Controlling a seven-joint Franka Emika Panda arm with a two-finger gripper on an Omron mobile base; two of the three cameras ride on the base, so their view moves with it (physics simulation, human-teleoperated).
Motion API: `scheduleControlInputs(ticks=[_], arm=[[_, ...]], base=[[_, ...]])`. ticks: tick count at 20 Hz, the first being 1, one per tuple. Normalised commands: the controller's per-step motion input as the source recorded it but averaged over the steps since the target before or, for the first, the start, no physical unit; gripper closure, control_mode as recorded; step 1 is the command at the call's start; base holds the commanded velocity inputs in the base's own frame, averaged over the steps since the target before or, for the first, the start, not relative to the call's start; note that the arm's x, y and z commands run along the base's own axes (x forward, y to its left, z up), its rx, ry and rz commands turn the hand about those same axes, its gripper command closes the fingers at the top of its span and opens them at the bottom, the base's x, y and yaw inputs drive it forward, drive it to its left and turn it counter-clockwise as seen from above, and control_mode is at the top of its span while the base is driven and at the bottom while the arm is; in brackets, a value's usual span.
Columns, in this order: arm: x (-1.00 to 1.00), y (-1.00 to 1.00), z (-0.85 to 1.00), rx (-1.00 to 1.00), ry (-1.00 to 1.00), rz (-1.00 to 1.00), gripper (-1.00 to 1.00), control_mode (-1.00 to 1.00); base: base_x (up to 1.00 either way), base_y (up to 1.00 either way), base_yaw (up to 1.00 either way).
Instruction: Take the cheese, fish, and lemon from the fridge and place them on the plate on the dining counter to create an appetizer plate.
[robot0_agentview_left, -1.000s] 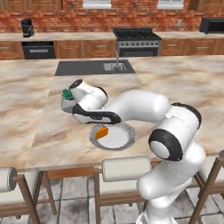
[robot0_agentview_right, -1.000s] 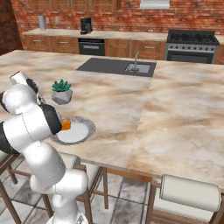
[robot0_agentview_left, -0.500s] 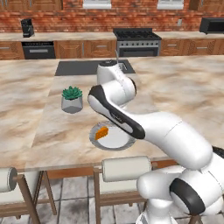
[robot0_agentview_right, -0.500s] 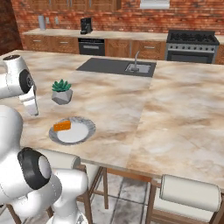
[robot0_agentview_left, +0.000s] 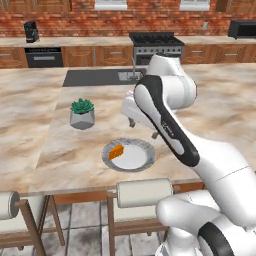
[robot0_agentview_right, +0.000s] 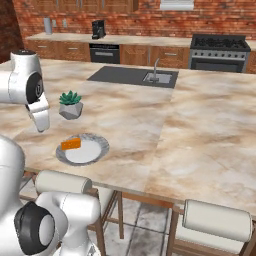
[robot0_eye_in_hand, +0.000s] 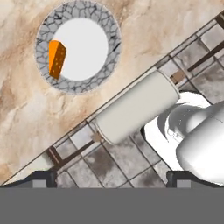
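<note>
The cheese (robot0_agentview_left: 116, 152) is an orange wedge lying on the left part of the round grey-rimmed plate (robot0_agentview_left: 142, 159), which sits near the front edge of the dining counter (robot0_agentview_left: 60, 145). My gripper (robot0_eye_in_hand: 111, 181) hangs open and empty high above the counter's edge. From there the hand view looks down on the plate (robot0_eye_in_hand: 46, 26) and the cheese (robot0_eye_in_hand: 57, 59). In the right base view the gripper (robot0_agentview_right: 42, 128) hovers left of the plate (robot0_agentview_right: 97, 152) and cheese (robot0_agentview_right: 71, 144). The fridge, fish and lemon are out of view.
A small grey pot with a green plant (robot0_agentview_left: 82, 112) stands behind the plate. The dark sink (robot0_agentview_left: 100, 76) is set in the far side of the counter. Padded stools (robot0_agentview_left: 145, 192) (robot0_eye_in_hand: 138, 107) line the near edge, over a tiled floor.
The arm has lifted off the plate and swung up and to the right, with the hand now high over the counter edge. The cheese stays on the plate.
</note>
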Motion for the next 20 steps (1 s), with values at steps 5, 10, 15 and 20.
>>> scheduleControlInputs(ticks=[5, 10, 15, 20], arm=[[-0.48, -0.21, 0.04, -0.11, 0.05, 0.20, -1.00, -1.00], [-0.52, -0.32, -0.08, -0.07, 0.00, 0.23, -1.00, -1.00], [-0.29, -0.45, -0.31, -0.08, -0.03, 0.18, -1.00, -1.00], [-0.01, -0.05, -0.06, -0.02, 0.00, 0.01, -1.00, 1.00]], base=[[0.00, 0.00, 0.00], [0.00, 0.00, 0.00], [0.00, 0.00, 0.00], [-0.16, 0.00, 0.00]])
